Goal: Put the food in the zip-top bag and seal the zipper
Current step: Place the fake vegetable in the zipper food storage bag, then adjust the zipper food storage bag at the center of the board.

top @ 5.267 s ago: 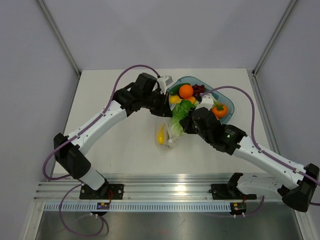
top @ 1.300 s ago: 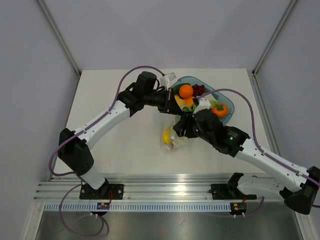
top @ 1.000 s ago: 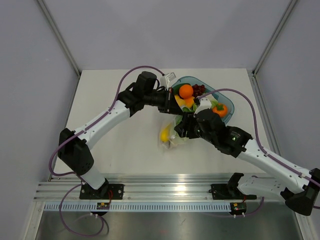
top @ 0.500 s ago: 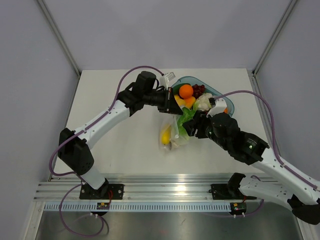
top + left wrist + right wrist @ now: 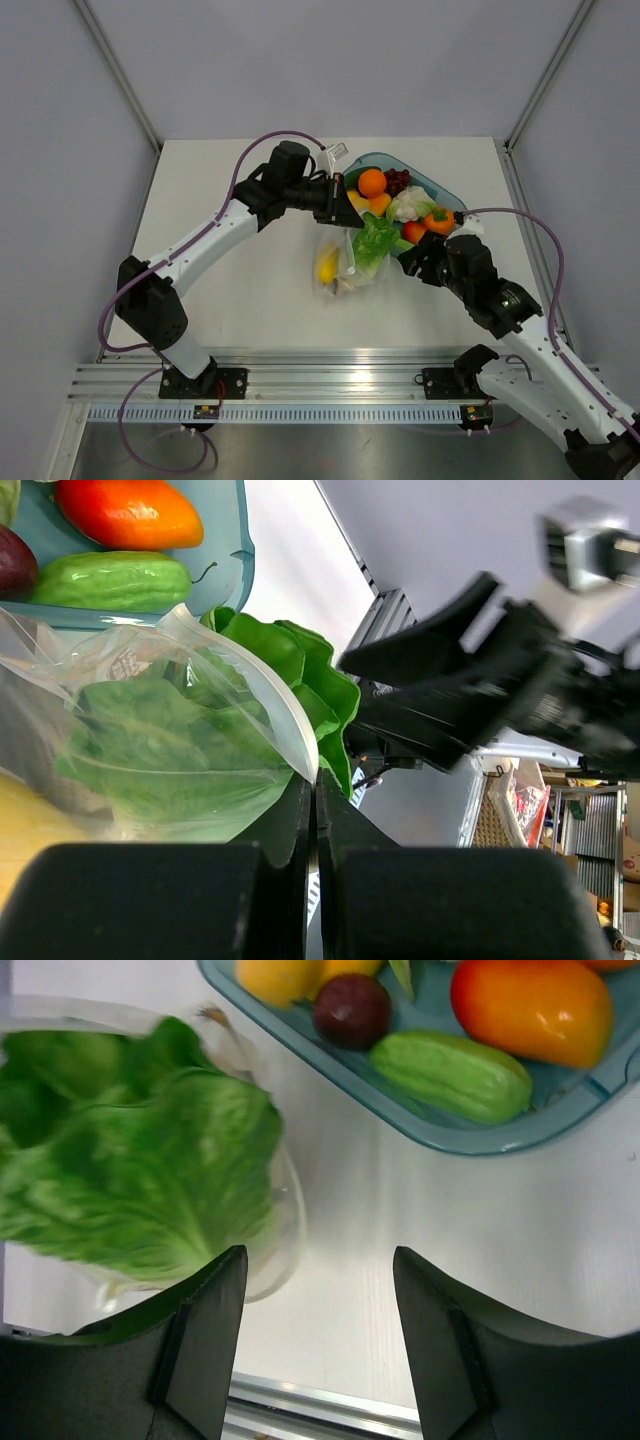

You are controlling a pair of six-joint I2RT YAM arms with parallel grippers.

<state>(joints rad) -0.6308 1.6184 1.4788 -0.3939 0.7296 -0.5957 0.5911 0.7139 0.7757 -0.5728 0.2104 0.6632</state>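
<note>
On the white desk (image 5: 220,200), boxed by pale grey panels (image 5: 300,60), one clear zip-top bag (image 5: 345,281) sits just beside one teal tray (image 5: 300,1032), holding one lemon (image 5: 326,266) and one lettuce (image 5: 375,238) poking from its mouth, the left fingers (image 5: 290,830) pinched on its rim, the right fingers (image 5: 200,1330) spread and empty.

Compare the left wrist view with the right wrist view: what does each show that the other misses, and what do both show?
Only the left wrist view shows the left fingers shut on the rim of the zip-top bag, a lemon seen through the plastic, and the right arm beyond. Only the right wrist view shows yellow pieces in the teal tray. Both show the open right fingers, the lettuce, the cucumber, the orange-red piece and that tray.
</note>
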